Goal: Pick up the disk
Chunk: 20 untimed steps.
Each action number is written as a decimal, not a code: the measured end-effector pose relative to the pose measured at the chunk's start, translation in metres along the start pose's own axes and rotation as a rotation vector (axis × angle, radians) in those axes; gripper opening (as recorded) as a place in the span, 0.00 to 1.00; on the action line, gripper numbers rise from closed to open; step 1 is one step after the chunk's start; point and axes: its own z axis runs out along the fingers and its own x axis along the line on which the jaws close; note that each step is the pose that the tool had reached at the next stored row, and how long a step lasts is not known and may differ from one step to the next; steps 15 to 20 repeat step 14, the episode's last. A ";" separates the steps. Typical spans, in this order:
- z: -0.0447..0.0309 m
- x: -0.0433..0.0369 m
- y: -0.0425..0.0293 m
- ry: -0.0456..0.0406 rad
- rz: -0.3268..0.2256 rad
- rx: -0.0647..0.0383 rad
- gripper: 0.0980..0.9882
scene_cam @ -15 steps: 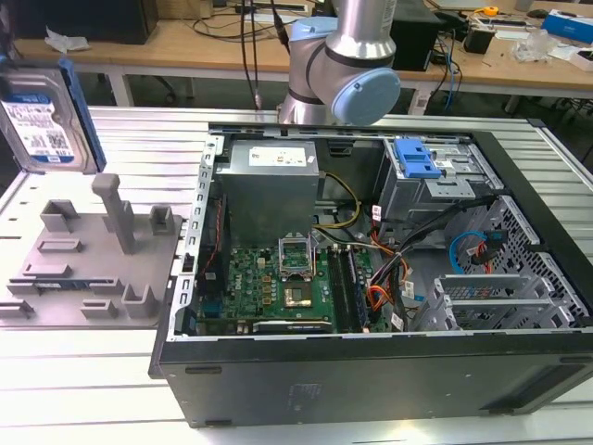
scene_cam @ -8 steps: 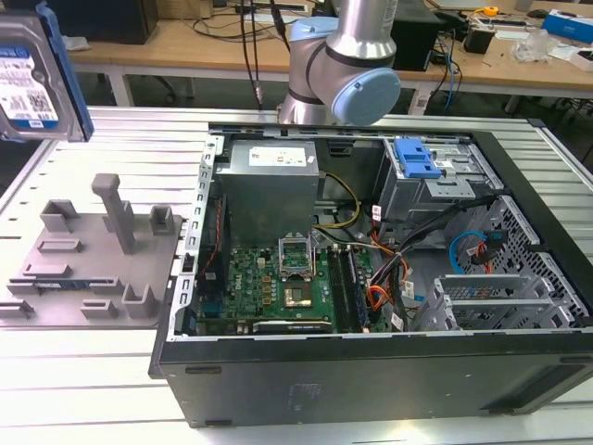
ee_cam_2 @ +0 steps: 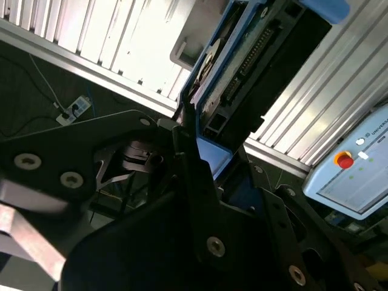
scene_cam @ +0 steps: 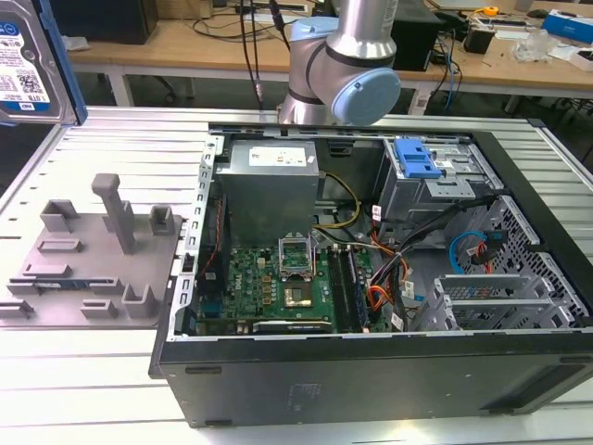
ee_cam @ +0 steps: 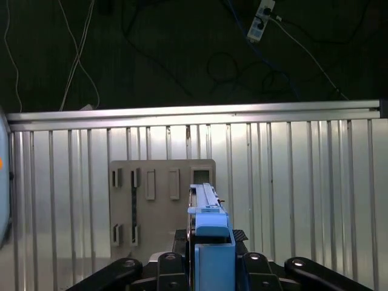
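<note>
The disk [scene_cam: 23, 65] hangs high in the air at the exterior view's far left, its blue-and-white label facing the camera and a blue rail along its edge. In the second wrist view the disk [ee_cam_2: 242, 66] sticks out from my gripper [ee_cam_2: 209, 157], which is shut on its blue-railed end. The first wrist view looks down along the disk's thin edge [ee_cam: 209, 221], with the black fingers [ee_cam: 173, 267] pressed against both sides. The disk is well above the grey fixture [ee_cam: 160, 200] and touches nothing else.
The grey fixture [scene_cam: 88, 269] with upright posts lies on the ribbed metal table [scene_cam: 111, 371]. An open computer case [scene_cam: 371, 278] with a blue drive caddy [scene_cam: 414, 158] stands to the exterior view's right of it. A pendant with a red button [ee_cam_2: 357, 170] lies near the table edge.
</note>
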 end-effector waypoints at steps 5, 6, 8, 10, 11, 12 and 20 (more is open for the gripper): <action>0.0000 0.0000 0.0000 0.0000 -0.001 0.000 0.30; 0.0000 0.0000 0.0000 0.0001 -0.001 0.000 0.30; 0.0000 0.0000 0.0000 0.0001 -0.001 0.000 0.30; 0.0000 0.0000 0.0000 0.0001 -0.001 0.000 0.30; 0.0000 0.0000 0.0000 0.0001 -0.001 0.000 0.30; 0.0000 0.0000 0.0000 0.0001 -0.001 0.000 0.30; 0.0000 0.0000 0.0000 0.0001 -0.001 0.000 0.30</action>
